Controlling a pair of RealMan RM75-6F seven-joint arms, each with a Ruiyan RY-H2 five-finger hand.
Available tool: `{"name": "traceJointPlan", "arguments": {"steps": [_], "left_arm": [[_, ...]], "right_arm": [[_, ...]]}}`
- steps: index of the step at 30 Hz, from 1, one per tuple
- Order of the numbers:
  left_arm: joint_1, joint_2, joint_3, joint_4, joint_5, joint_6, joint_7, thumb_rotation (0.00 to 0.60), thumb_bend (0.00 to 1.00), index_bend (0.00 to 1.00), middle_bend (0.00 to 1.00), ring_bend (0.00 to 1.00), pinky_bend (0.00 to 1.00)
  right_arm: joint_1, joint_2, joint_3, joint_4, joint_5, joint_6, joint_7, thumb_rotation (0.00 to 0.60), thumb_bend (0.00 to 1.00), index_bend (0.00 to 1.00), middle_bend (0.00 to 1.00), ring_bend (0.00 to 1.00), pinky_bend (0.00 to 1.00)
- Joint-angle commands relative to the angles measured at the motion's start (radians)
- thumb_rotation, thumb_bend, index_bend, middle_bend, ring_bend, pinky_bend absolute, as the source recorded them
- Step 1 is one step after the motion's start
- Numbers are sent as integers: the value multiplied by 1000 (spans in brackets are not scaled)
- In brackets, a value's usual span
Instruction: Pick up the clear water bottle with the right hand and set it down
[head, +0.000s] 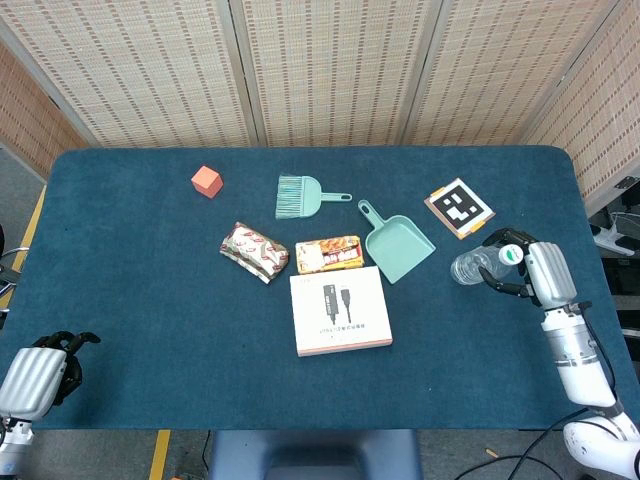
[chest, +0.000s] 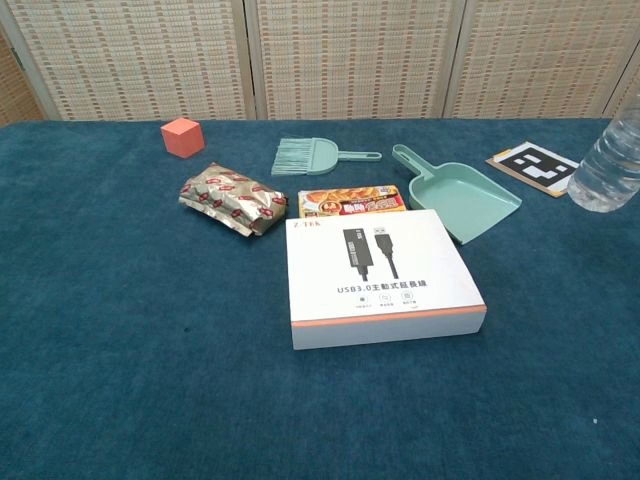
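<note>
The clear water bottle (head: 478, 264) with a green-and-white cap sits in the grip of my right hand (head: 528, 272) near the table's right edge, tilted with its base toward the dustpan. In the chest view only the bottle's lower part (chest: 606, 168) shows at the right border; whether it touches the cloth I cannot tell, and the right hand is outside that frame. My left hand (head: 40, 368) rests at the front left corner with fingers curled in on nothing.
On the blue tablecloth (head: 150, 280) lie a white USB box (head: 340, 311), a teal dustpan (head: 396, 243), a teal brush (head: 300, 196), a snack box (head: 328, 254), a foil packet (head: 254, 250), an orange cube (head: 206, 181) and a marker card (head: 459, 207).
</note>
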Motion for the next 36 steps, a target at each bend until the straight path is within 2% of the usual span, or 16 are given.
{"name": "traceJointPlan", "arguments": {"steps": [1, 3, 5, 8, 10, 12, 14, 15, 17, 22, 29, 32, 36], "left_arm": [[-1, -1, 1, 0, -1, -3, 2, 600, 393, 356, 345, 333, 437], [-1, -1, 0, 1, -2, -3, 5, 600, 393, 356, 345, 333, 437], [-1, -2, 0, 0, -3, -3, 6, 600, 393, 356, 345, 333, 438], [0, -1, 0, -1, -3, -2, 5, 600, 393, 357, 346, 334, 437], [0, -1, 0, 0, -2, -1, 4, 600, 393, 356, 346, 333, 437], [0, 0, 0, 0, -1, 0, 2, 600, 393, 356, 346, 333, 437], [0, 0, 0, 0, 0, 1, 2, 600, 393, 356, 346, 333, 437], [1, 0, 0, -1, 0, 2, 2, 600, 393, 357, 346, 333, 437], [1, 1, 0, -1, 1, 3, 2, 600, 393, 357, 346, 333, 437], [1, 1, 0, 0, 0, 3, 1, 600, 392, 356, 350, 333, 437], [0, -1, 0, 0, 1, 1, 4, 600, 394, 357, 352, 333, 437], [1, 0, 0, 0, -1, 1, 2, 600, 392, 356, 352, 333, 437], [1, -1, -1, 4, -12, -7, 2, 600, 393, 357, 354, 333, 437]], "right_arm": [[28, -28, -1, 96, 38, -114, 120, 600, 544, 704, 701, 583, 748], [42, -28, -10, 123, 34, -171, 186, 600, 543, 570, 650, 514, 705], [53, -33, -19, 155, 24, -203, 223, 600, 518, 447, 551, 430, 617], [60, -47, -28, 194, 11, -218, 228, 600, 415, 325, 415, 286, 446], [63, -48, -37, 204, 2, -228, 230, 600, 336, 211, 310, 173, 268], [65, -44, -48, 209, -8, -237, 224, 600, 276, 84, 194, 75, 165], [63, -44, -55, 217, -14, -237, 208, 600, 234, 13, 91, 14, 141], [61, -44, -58, 220, -19, -232, 197, 600, 209, 0, 38, 0, 132], [56, -44, -62, 223, -24, -221, 184, 600, 182, 0, 4, 0, 128], [33, -54, -66, 244, -38, -155, 120, 600, 112, 0, 0, 0, 117], [-21, -35, -60, 221, -50, -28, 35, 600, 74, 0, 0, 0, 98], [-67, -11, -49, 181, -35, 57, -77, 600, 59, 0, 0, 0, 87], [-155, 62, -52, 11, -4, 178, -355, 600, 56, 0, 0, 0, 79]]}}
